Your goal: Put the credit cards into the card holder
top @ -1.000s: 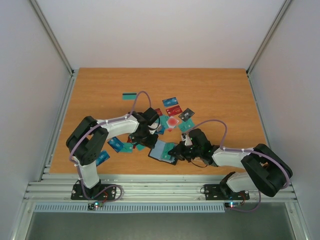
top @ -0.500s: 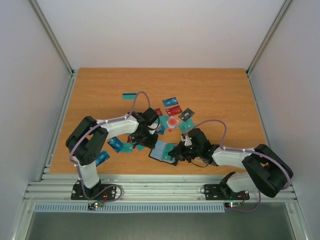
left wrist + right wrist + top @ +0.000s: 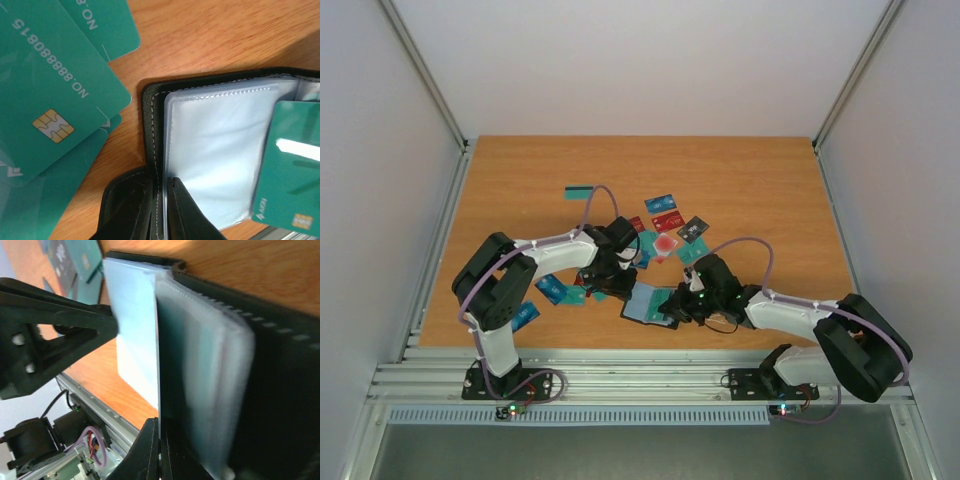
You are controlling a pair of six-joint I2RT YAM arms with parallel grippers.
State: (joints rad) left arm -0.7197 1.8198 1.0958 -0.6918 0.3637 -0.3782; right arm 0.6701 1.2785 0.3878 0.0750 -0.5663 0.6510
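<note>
Card holder (image 3: 648, 305) is laid open on the bench (image 3: 770, 180), near the front edge, between the two arms. Clear sleeve pages (image 3: 215, 155) are exposed, facing up.

Left fingers (image 3: 187, 215) are closed narrow onto the holder's black cover edge, one finger on each side of the stitched rim. Holder is judged pinned by this grip.

Right fingers (image 3: 142, 455) are closed narrow on a teal card (image 3: 290, 170), which is seen edge-on in the right wrist view. In the left wrist view the card is seen over the right part of the sleeve page, chip corner low, slightly tilted.

Key relation: the card is approached from the holder's right side, the left fingers from its left, so the holder is bracketed. The card's long edge is set roughly along the sleeve's long side but skewed a little. The right arm is the one carrying the card and is nearer the open pages. The pocket mouth cannot be made out, so whether the card's leading edge is already inside a sleeve cannot be told.

Judgement: the insert step is in hand. The skew should be taken out before the card is pushed, otherwise a corner is likely to be caught on the sleeve film.

Loose cards (image 3: 665, 225) are scattered beyond and left of the holder, so most of the task is judged undone.
</note>
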